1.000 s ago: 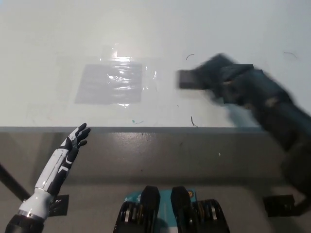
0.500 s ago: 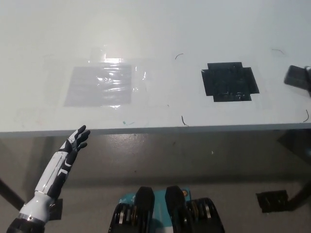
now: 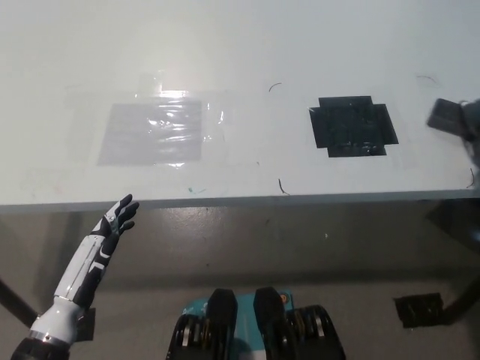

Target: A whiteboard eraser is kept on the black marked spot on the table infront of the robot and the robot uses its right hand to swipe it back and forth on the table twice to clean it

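One eraser at right edge, clear of black spot.

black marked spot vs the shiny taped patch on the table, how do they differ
The black marked spot is dark, opaque and notched at its corners; the taped patch is pale grey, see-through and a plain rectangle. The patch glares under the light; the black spot looks dull. The patch lies toward the left hand, the spot toward the eraser at the right edge. Both lie flat on the white table, nothing on them.
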Tool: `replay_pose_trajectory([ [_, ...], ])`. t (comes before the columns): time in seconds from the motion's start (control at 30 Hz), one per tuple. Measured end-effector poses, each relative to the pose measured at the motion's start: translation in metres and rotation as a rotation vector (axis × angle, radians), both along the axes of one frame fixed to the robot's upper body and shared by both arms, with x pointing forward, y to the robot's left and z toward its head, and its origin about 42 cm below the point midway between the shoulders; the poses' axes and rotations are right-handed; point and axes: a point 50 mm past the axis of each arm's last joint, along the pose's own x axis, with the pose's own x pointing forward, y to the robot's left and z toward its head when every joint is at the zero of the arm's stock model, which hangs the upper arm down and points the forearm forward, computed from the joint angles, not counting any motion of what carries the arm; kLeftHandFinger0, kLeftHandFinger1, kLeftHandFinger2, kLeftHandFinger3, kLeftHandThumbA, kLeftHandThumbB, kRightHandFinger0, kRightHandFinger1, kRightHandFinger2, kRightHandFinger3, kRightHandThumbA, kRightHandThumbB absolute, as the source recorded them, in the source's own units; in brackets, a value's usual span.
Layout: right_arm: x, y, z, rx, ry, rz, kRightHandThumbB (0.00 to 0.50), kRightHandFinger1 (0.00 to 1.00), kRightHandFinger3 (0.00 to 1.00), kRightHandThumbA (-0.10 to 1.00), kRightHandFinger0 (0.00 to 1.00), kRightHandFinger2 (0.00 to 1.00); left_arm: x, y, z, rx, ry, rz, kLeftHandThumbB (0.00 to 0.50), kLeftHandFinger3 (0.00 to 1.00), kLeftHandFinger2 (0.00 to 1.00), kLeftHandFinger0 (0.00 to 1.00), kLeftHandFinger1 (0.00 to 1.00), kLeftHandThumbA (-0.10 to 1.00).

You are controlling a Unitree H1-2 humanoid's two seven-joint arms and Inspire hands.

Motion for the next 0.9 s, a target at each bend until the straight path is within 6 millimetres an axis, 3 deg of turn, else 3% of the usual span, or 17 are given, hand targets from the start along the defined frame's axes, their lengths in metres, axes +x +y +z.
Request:
replay_pose_trajectory([
  [0.07, 0.005, 0.031, 0.001, 0.011, -0.003, 0.05, 0.27, 0.55, 0.77, -0.06, 0.35, 0.68, 0.0, -0.001, -0.001, -0.004, 0.002, 0.0, 0.418, 1.0, 1.0, 1.0, 1.0, 1.0],
  [0.13, 0.009, 0.064, 0.002, 0.027, -0.006, 0.106, 0.244, 0.29, 0.73, -0.06, 0.11, 0.48, 0.0, -0.002, -0.002, -0.007, 0.002, -0.001, 0.411, 1.0, 1.0, 1.0, 1.0, 1.0],
  [0.17, 0.01, 0.081, 0.002, 0.032, -0.005, 0.137, 0.244, 0.35, 0.74, -0.05, 0.18, 0.53, 0.0, -0.003, -0.002, -0.007, 0.002, -0.001, 0.411, 1.0, 1.0, 1.0, 1.0, 1.0],
  [0.27, 0.01, 0.142, 0.004, 0.058, 0.0, 0.239, 0.248, 0.35, 0.72, -0.07, 0.19, 0.55, 0.0, -0.002, -0.003, -0.007, 0.002, -0.001, 0.416, 1.0, 1.0, 1.0, 1.0, 1.0],
  [0.33, 0.009, 0.161, 0.005, 0.067, 0.005, 0.269, 0.241, 0.39, 0.75, -0.1, 0.25, 0.58, 0.0, -0.002, -0.003, -0.007, 0.001, -0.001, 0.438, 1.0, 1.0, 1.0, 1.0, 1.0],
  [0.4, 0.006, 0.184, 0.005, 0.077, 0.013, 0.309, 0.245, 0.33, 0.76, -0.1, 0.17, 0.55, 0.0, -0.002, -0.003, -0.007, 0.001, 0.0, 0.44, 1.0, 1.0, 1.0, 1.0, 1.0],
  [0.47, 0.005, 0.189, 0.005, 0.08, 0.018, 0.317, 0.243, 0.18, 0.76, -0.1, 0.0, 0.44, 0.0, -0.001, -0.002, -0.007, 0.0, 0.002, 0.431, 1.0, 1.0, 1.0, 1.0, 1.0],
  [0.5, 0.005, 0.19, 0.005, 0.081, 0.019, 0.317, 0.246, 0.18, 0.76, -0.1, 0.0, 0.44, 0.0, 0.0, -0.002, -0.006, 0.0, 0.003, 0.416, 1.0, 1.0, 1.0, 1.0, 1.0],
  [0.53, 0.005, 0.189, 0.005, 0.081, 0.019, 0.318, 0.244, 0.31, 0.76, -0.1, 0.13, 0.54, 0.0, 0.0, -0.002, -0.005, 0.0, 0.003, 0.411, 1.0, 1.0, 1.0, 1.0, 1.0],
  [0.57, 0.005, 0.189, 0.005, 0.081, 0.02, 0.319, 0.244, 0.32, 0.77, -0.1, 0.14, 0.54, 0.0, 0.0, -0.002, -0.004, 0.0, 0.003, 0.411, 1.0, 1.0, 1.0, 1.0, 1.0],
  [0.6, 0.005, 0.188, 0.005, 0.082, 0.02, 0.32, 0.242, 0.43, 0.77, -0.09, 0.26, 0.63, 0.0, 0.001, -0.002, -0.003, 0.0, 0.003, 0.418, 1.0, 1.0, 1.0, 1.0, 1.0],
  [0.7, 0.006, 0.181, 0.006, 0.074, 0.022, 0.318, 0.273, 0.46, 0.77, -0.1, 0.31, 0.65, 0.001, 0.001, -0.002, -0.003, -0.001, 0.003, 0.397, 1.0, 1.0, 1.0, 1.0, 1.0],
  [0.73, 0.007, 0.176, 0.006, 0.068, 0.024, 0.317, 0.283, 0.31, 0.79, -0.1, 0.19, 0.5, 0.0, 0.001, -0.002, -0.003, -0.001, 0.003, 0.39, 1.0, 1.0, 1.0, 1.0, 1.0],
  [0.77, 0.008, 0.172, 0.006, 0.065, 0.024, 0.316, 0.282, 0.27, 0.81, -0.1, 0.13, 0.5, 0.0, 0.001, -0.002, -0.003, -0.001, 0.003, 0.39, 1.0, 1.0, 1.0, 1.0, 1.0],
  [0.8, 0.008, 0.168, 0.006, 0.063, 0.023, 0.313, 0.279, 0.15, 0.87, -0.1, 0.02, 0.4, 0.0, 0.001, -0.002, -0.003, -0.001, 0.003, 0.391, 1.0, 1.0, 1.0, 1.0, 1.0],
  [0.87, 0.009, 0.156, 0.005, 0.061, 0.02, 0.303, 0.265, 0.2, 0.77, -0.09, 0.03, 0.46, 0.0, 0.001, -0.002, -0.003, -0.002, 0.003, 0.404, 1.0, 1.0, 1.0, 1.0, 1.0],
  [0.9, 0.009, 0.149, 0.005, 0.059, 0.019, 0.296, 0.255, 0.46, 0.75, -0.06, 0.23, 0.71, 0.0, 0.001, -0.002, -0.003, -0.002, 0.003, 0.41, 1.0, 1.0, 1.0, 1.0, 1.0],
])
